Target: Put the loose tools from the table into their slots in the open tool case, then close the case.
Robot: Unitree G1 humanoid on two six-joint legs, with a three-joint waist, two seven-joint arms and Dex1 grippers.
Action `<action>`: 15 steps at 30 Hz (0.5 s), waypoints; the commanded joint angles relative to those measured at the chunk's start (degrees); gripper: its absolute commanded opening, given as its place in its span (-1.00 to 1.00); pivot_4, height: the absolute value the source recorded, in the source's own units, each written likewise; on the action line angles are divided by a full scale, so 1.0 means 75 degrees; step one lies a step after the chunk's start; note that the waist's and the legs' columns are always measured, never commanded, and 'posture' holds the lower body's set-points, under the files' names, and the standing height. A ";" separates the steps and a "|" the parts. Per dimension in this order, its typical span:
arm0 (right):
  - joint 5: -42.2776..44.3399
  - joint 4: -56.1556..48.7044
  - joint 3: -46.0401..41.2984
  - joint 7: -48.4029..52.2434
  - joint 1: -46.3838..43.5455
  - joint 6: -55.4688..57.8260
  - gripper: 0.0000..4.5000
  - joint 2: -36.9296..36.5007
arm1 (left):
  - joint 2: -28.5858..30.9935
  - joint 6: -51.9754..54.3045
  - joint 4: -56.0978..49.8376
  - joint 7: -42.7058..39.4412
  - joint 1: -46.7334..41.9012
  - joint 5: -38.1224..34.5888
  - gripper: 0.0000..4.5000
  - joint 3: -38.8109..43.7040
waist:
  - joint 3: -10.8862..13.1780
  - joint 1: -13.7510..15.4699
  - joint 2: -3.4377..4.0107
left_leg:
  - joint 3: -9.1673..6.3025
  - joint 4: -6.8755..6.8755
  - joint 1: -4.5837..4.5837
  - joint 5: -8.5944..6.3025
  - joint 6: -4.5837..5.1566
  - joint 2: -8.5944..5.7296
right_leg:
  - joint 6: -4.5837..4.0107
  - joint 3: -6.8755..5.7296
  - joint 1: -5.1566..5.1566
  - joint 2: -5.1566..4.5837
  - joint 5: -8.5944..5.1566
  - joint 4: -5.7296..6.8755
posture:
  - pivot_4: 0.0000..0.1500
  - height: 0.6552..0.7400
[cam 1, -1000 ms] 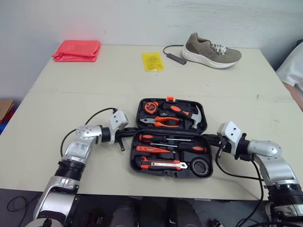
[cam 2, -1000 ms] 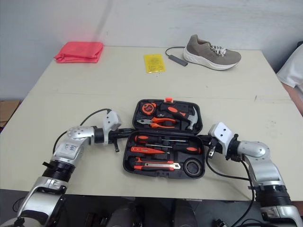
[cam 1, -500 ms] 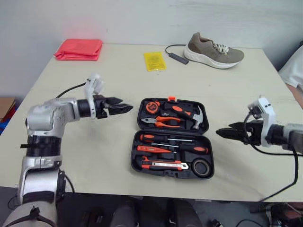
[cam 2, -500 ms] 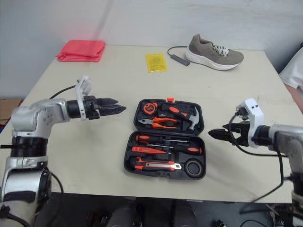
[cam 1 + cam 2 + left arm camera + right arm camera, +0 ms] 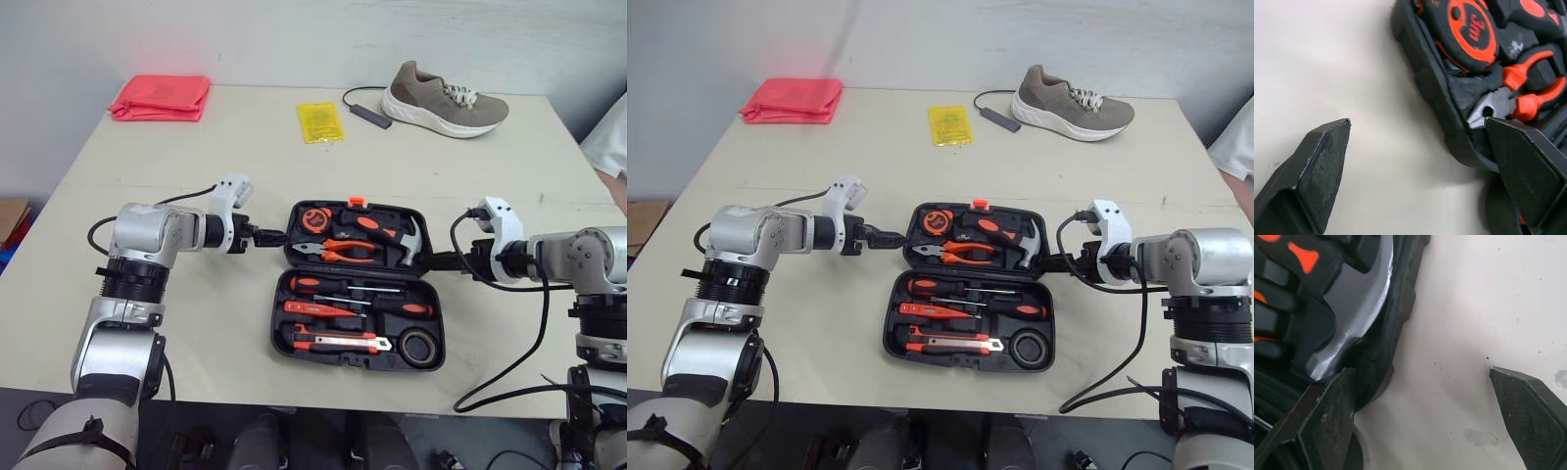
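Note:
The black tool case [image 5: 275, 333] lies open at the table's front middle. Its far half holds a tape measure [image 5: 313, 220], orange pliers [image 5: 338, 252] and a hammer [image 5: 387, 233]. Screwdrivers [image 5: 343, 289], a utility knife [image 5: 338, 342] and a tape roll [image 5: 416, 345] fill the near half. My left gripper [image 5: 274, 236] is open at the far half's left edge, and that edge [image 5: 1430, 83] lies between its fingers [image 5: 1322, 171]. On the opposite side my right gripper [image 5: 438, 260] is open too, its fingers [image 5: 1533, 411] straddling the rim [image 5: 1396, 323] by the hammer head [image 5: 1361, 323].
At the table's back stand a grey shoe [image 5: 446, 98], a small black device on a cable [image 5: 370, 116], a yellow packet [image 5: 316, 122] and a folded red cloth [image 5: 160, 97]. A person's white sleeve [image 5: 609, 147] shows at the right edge.
Both grippers left the near half's sides, swung out and up, then came in to the far half's left and right edges. Their jaws went from shut to open.

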 commanded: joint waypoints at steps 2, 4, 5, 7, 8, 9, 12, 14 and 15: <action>-0.0248 0.0423 0.0053 -0.0189 -0.0342 -0.0204 0.97 0.0066 | -0.0031 0.0081 0.0028 -0.0053 -0.0219 0.0073 0.98 -0.0164 | 0.0000 -0.0002 0.0000 | 0.0000 0.0002 0.0000 0.0000 0.0000 0.0001 | 0.0001 0.0001 0.0001 0.0000 0.0001 0.0001 | 1.00 1.00; -0.0345 0.0636 0.0165 -0.0232 -0.0456 -0.0218 0.97 0.0090 | -0.0119 0.0095 0.0116 -0.0036 -0.0240 0.0061 0.98 -0.0182 | 0.0000 -0.0002 0.0000 | 0.0000 0.0003 0.0000 0.0000 -0.0001 0.0001 | 0.0001 0.0001 0.0001 0.0001 0.0001 0.0002 | 1.00 1.00; -0.0371 0.0714 0.0208 -0.0236 -0.0496 -0.0223 0.97 0.0097 | -0.0155 0.0087 0.0158 -0.0037 -0.0247 0.0064 0.98 -0.0201 | 0.0000 -0.0002 0.0000 | 0.0000 0.0003 0.0000 0.0000 -0.0001 0.0002 | 0.0001 0.0000 0.0001 0.0002 0.0001 0.0002 | 1.00 1.00; -0.0404 0.0843 0.0295 -0.0244 -0.0581 -0.0154 0.97 0.0099 | -0.0237 -0.0001 0.0279 0.0001 -0.0255 0.0133 0.98 -0.0274 | 0.0000 0.0000 0.0000 | 0.0000 0.0007 0.0000 0.0000 -0.0001 0.0002 | 0.0001 0.0001 0.0001 0.0003 0.0001 0.0003 | 1.00 1.00; -0.0418 0.0885 0.0325 -0.0229 -0.0609 -0.0149 0.97 0.0097 | -0.0260 -0.0034 0.0333 0.0002 -0.0267 0.0163 0.98 -0.0313 | 0.0000 0.0005 0.0000 | 0.0000 0.0010 0.0001 0.0000 -0.0001 0.0002 | 0.0000 0.0001 0.0003 0.0002 0.0001 0.0004 | 1.00 1.00; -0.0424 0.0922 0.0355 -0.0206 -0.0631 -0.0138 0.97 0.0093 | -0.0267 -0.0095 0.0380 -0.0008 -0.0271 0.0221 0.98 -0.0377 | -0.0001 0.0006 0.0000 | -0.0002 0.0014 0.0001 0.0000 -0.0001 0.0002 | 0.0000 0.0000 0.0004 0.0003 0.0001 0.0005 | 1.00 1.00; -0.0412 0.1048 0.0321 -0.0193 -0.0685 -0.0051 0.58 0.0159 | -0.0298 -0.0120 0.0511 -0.0040 -0.0289 0.0307 1.00 -0.0441 | -0.0001 0.0005 0.0000 | -0.0003 0.0019 0.0002 0.0000 -0.0001 0.0002 | 0.0003 0.0001 0.0009 0.0002 0.0003 0.0004 | 1.00 1.00; -0.0374 0.1162 0.0176 -0.0225 -0.0730 0.0074 0.20 0.0287 | -0.0341 0.0006 0.0603 -0.0167 -0.0319 0.0248 1.00 -0.0447 | -0.0002 0.0009 -0.0001 | -0.0006 0.0027 0.0004 0.0000 -0.0001 0.0003 | 0.0003 -0.0002 0.0014 0.0003 0.0003 0.0009 | 1.00 1.00; -0.0355 0.1221 0.0082 -0.0257 -0.0751 0.0138 -0.04 0.0365 | -0.0368 0.0075 0.0637 -0.0250 -0.0331 0.0206 0.88 -0.0464 | -0.0003 0.0009 -0.0001 | -0.0006 0.0033 0.0004 0.0000 0.0000 0.0003 | 0.0003 -0.0001 0.0015 0.0003 0.0003 0.0013 | 1.00 1.00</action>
